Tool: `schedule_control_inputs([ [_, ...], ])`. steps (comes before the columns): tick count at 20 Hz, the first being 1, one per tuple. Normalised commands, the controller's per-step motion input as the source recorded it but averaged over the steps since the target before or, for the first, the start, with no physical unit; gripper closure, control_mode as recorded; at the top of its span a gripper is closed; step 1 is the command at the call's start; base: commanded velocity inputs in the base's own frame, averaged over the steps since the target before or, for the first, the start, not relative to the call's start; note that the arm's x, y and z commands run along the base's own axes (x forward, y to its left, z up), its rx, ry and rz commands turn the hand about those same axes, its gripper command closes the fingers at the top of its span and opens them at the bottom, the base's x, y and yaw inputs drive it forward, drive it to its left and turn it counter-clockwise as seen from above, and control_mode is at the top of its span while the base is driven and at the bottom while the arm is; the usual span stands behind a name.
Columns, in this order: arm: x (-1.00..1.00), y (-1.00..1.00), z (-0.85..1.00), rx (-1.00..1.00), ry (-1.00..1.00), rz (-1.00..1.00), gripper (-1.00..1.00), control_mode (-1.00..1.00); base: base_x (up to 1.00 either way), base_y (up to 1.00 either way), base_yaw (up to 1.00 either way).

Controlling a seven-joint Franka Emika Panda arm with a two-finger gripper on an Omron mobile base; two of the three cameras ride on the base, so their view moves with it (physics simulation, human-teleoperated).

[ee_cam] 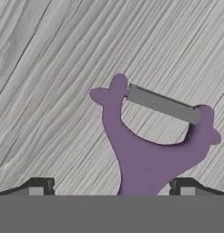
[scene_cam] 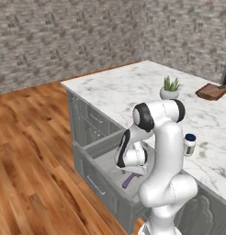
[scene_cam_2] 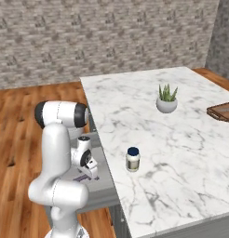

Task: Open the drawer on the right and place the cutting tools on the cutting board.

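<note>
The gripper point(ee_cam: 111, 185) hangs over the open drawer point(scene_cam: 103, 158), fingers spread wide and grasping nothing. The purple peeler point(ee_cam: 148, 141) lies flat on the drawer's pale floor, its handle running between the two fingertips point(ee_cam: 41, 185), bare floor around its head. Far across the marble island top point(scene_cam: 128, 87), the cutting board point(scene_cam: 212, 91) sits near the corner.

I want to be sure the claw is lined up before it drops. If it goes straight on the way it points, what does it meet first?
Most likely the peeler: the open claw straddles its purple neck, and behind it lies the drawer floor. How far off is hard to judge.
</note>
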Motion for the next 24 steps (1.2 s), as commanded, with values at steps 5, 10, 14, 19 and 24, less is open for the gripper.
schedule_control_inputs([
  [5, 0.04, 0.02, -0.3, -0.02, 0.01, -0.03, -1.0, -1.0, 0.0, 0.0, 0.0],
  [10, 0.0, 0.04, -0.3, -0.04, 0.02, 0.0, 1.0, -1.0, 0.0, 0.0, 0.0],
  [14, 0.0, 0.0, 0.07, 0.0, 0.0, -0.01, 1.0, -1.0, 0.0, 0.0, 0.0],
  [19, -0.03, 0.0, 0.9, 0.0, -0.05, -0.08, 1.0, -1.0, 0.0, 0.0, 0.0],
  [24, -0.07, 0.0, 1.0, 0.0, -0.11, -0.12, 1.0, -1.0, 0.0, 0.0, 0.0],
])
